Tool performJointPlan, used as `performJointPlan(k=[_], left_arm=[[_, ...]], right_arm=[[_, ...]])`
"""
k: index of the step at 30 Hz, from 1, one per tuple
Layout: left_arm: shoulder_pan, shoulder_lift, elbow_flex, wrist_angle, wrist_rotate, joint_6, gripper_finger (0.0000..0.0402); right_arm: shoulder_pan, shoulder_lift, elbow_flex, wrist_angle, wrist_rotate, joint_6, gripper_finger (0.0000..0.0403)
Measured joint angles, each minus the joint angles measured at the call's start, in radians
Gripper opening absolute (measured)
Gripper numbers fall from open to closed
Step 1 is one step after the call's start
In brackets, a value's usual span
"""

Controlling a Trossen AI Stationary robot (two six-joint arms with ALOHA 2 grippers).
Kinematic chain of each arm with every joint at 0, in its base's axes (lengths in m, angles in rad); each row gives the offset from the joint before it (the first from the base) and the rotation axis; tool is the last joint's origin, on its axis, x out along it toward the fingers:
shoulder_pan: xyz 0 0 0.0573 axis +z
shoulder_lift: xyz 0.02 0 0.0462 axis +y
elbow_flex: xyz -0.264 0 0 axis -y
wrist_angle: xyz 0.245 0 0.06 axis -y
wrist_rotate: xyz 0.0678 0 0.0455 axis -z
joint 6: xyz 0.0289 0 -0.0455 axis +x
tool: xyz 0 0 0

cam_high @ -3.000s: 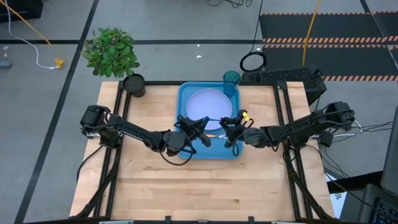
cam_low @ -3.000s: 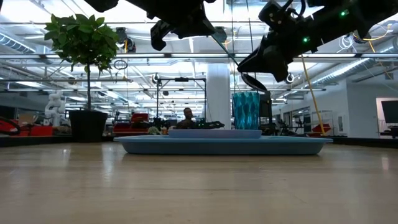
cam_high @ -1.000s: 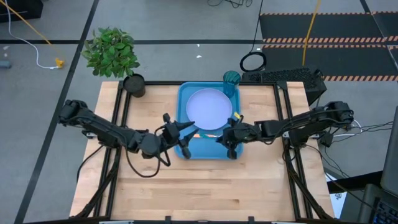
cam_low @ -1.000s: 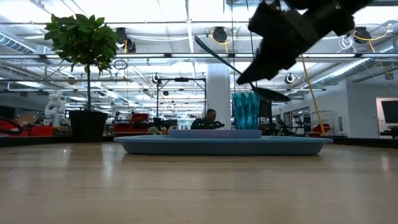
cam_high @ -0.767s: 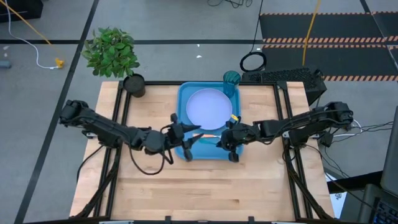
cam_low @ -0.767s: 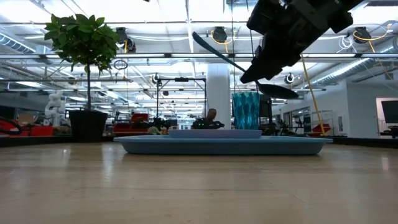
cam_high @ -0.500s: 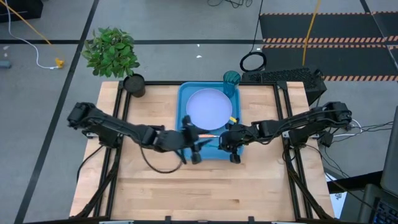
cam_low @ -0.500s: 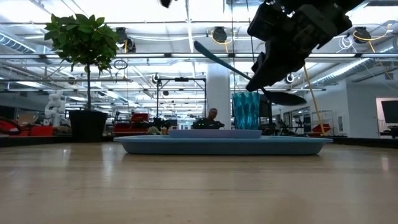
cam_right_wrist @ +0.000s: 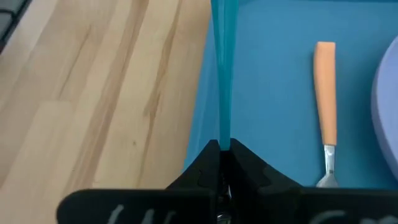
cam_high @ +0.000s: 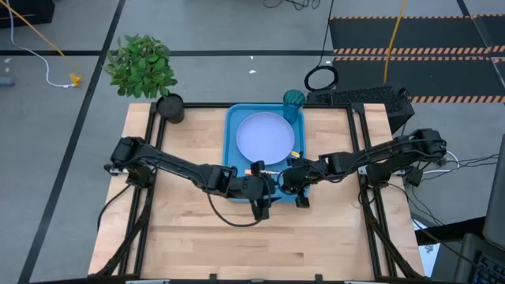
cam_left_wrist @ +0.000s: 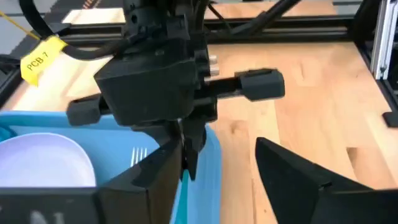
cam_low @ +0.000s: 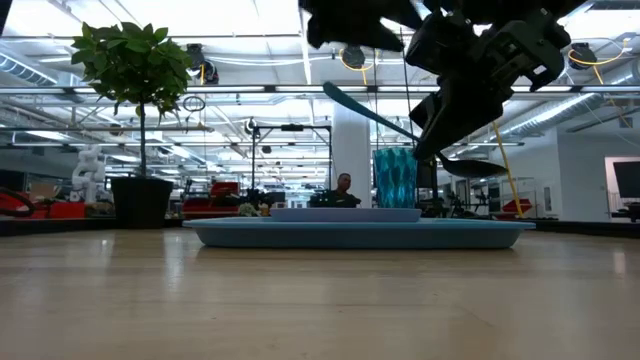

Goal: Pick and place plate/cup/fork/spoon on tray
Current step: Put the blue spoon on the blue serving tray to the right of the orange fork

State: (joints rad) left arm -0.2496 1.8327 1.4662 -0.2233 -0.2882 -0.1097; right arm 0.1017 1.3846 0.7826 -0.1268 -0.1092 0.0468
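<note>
Holding plate [cam_high: 266, 135], cup [cam_high: 293, 103] and fork [cam_right_wrist: 326, 99], tray [cam_high: 233, 126] sits below right fingers [cam_right_wrist: 205, 163] pinching spoon [cam_right_wrist: 222, 74]; left fingers [cam_left_wrist: 292, 168] apart.

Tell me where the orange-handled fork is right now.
The small orange-handled metal fork lies flat in the bright-blue plastic tray, beside the pale lavender plate, near the tray's front edge in the high view.
</note>
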Motion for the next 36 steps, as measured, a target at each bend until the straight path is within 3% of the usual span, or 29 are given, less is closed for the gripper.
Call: performJointPlan(k=[6,22,36], left_arm=[[0.001,0.013,0.0,-0.049,0.0,-0.013,0.0246],[0.021,0.015,-0.098,-0.083,0.005,-0.077,0.0246],[0.047,0.014,-0.107,-0.072,0.003,-0.058,0.0148]], right_arm=[[0.0,0.0,0.0,-0.014,0.001,-0.041,0.0004],[0.001,0.0,0.0,-0.002,0.009,-0.123,0.0004],[0.001,0.0,0.0,0.008,0.035,-0.138,0.0004]])
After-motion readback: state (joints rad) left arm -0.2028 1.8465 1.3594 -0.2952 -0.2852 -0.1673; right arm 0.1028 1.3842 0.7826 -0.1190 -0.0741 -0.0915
